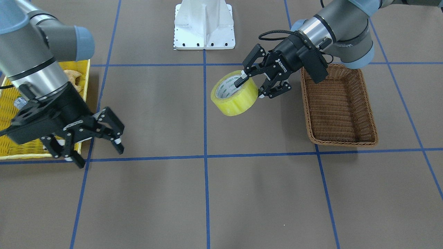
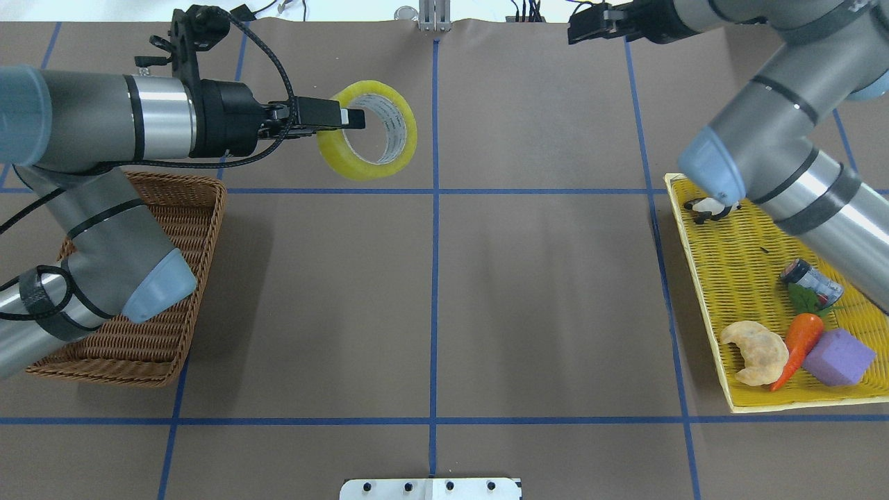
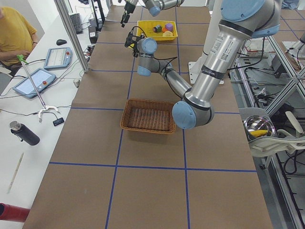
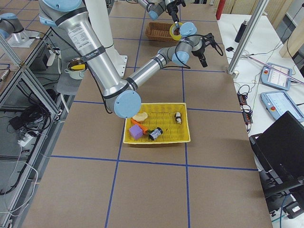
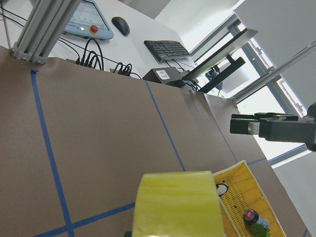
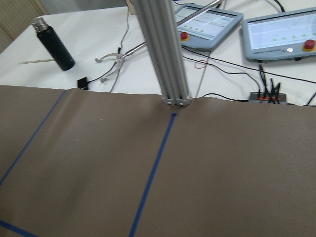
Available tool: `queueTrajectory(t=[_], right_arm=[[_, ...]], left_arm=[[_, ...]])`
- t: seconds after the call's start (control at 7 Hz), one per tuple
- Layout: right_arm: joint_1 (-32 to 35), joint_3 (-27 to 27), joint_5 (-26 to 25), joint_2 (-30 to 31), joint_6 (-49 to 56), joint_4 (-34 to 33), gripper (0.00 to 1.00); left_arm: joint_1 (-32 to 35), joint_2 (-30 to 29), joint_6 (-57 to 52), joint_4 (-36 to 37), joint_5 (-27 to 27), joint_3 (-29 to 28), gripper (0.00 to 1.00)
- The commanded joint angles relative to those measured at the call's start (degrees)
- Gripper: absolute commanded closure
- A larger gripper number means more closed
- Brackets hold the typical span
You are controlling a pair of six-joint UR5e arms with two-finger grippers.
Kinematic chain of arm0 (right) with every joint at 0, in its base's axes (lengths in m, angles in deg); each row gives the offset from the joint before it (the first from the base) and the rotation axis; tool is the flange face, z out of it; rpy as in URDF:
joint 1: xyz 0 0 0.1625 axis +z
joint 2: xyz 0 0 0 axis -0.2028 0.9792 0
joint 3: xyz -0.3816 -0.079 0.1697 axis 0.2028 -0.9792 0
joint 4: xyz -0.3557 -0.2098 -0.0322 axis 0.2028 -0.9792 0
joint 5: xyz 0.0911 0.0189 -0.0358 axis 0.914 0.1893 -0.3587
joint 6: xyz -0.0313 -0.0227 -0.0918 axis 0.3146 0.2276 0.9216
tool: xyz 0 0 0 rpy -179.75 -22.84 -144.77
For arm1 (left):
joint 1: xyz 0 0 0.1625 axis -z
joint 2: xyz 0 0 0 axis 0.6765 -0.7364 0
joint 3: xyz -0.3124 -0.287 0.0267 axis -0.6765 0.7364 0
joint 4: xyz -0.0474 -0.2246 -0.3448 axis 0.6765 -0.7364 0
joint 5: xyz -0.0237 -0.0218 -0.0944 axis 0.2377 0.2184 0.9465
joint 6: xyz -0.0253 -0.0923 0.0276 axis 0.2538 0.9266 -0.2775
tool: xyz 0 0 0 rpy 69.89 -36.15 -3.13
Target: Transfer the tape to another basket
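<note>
Gripping tape (image 1: 235, 98) with left gripper (image 1: 250, 88): one finger inside the core, other on outer wall. Held tilted, lifted off table (image 1: 155, 193), near the blue centre line. Just beside basket (image 1: 339, 107), toward table's middle, not over it. Nothing inside basket. Spread wide and holding nothing: right gripper (image 1: 98, 152), hanging by the edge of yellow tray (image 2: 701, 305). Lying in tray: croissant (image 2: 753, 351), carrot (image 2: 799, 340), purple block (image 2: 837, 357), can (image 2: 811, 280).
</note>
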Motion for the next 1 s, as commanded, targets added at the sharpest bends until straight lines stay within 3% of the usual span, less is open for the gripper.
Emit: queueTrajectory(t=[0.0,0.29,0.57,0.86], right_arm=[[10.0,-9.4,11.1,0.1,9.5,-2.3,0.0],[15.7,-12.0,14.8,0.4,19.3,-13.1,0.0],[20.7,-12.0,15.2,3.2,32.1,-21.6,0.0],[25.2,-11.9,15.8,7.8,41.4,-24.7,0.0]], left_arm=[[0.9,5.1,10.0,0.1,3.1,4.7,1.0],[3.9,13.5,11.7,0.2,4.8,9.5,1.0],[12.5,18.8,12.8,0.0,14.7,9.5,1.0],[16.2,24.2,12.3,-4.4,18.5,7.6,1.0]])
